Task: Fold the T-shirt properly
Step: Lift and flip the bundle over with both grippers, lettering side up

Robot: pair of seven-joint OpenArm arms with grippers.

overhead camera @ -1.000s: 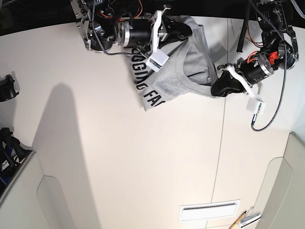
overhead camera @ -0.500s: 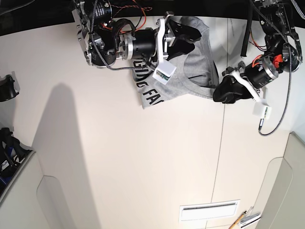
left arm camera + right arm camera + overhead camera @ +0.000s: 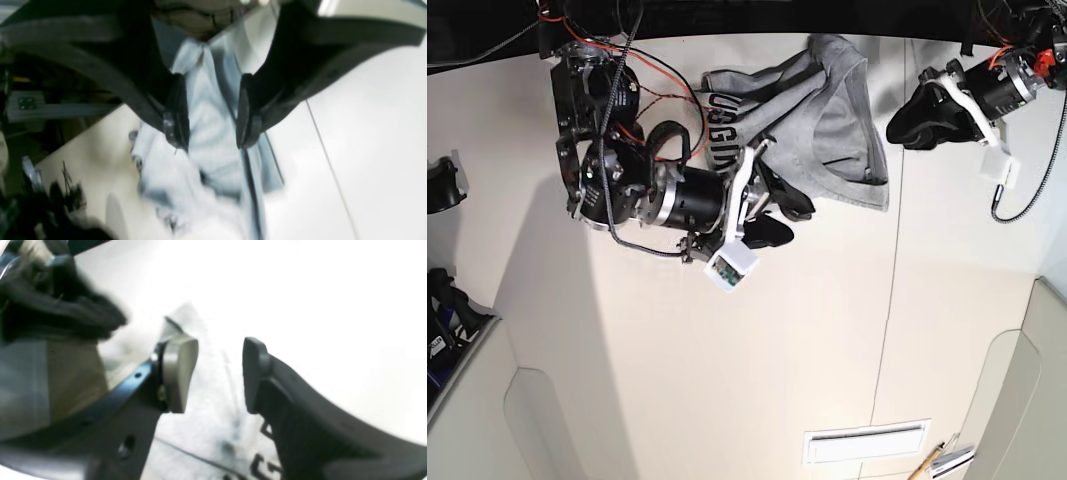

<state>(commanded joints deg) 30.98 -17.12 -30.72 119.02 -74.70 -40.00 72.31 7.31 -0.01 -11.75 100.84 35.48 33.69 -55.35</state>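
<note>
Tabletop [image 3: 697, 370], pale and smooth, fills most of the base view, with a thin seam running down its right-hand part. Take that view as a clock face, with 12 at the top.

The robot's right arm [image 3: 607, 170], black with white parts and red and dark cables, comes in from 11 o'clock and reaches toward the centre. The left arm [image 3: 1017, 85], of similar build, comes in from 2 o'clock.

The T-shirt [image 3: 827, 130], heather grey, lies bunched and partly doubled over between 12 and 1 o'clock, its surface creased and its outline uneven. One narrow part points up toward 12; a corner reaches down toward 3.

The right gripper [image 3: 801, 222] is near the centre, its black fingers apart. It overlaps the shirt's lower-left edge in this view — whether it touches the cloth, I cannot tell. The left gripper [image 3: 912, 120] is at 2 o'clock, just beside the shirt's right edge as seen here; the left wrist view shows its fingers parted, with grey cloth visible beyond them.

A white rectangular panel [image 3: 865, 441] sits at 5 o'clock, with a pencil [image 3: 922, 466] near its right end. Black block lettering [image 3: 723, 130] shows on the shirt, close to 12 o'clock, partly hidden by the right arm.
</note>
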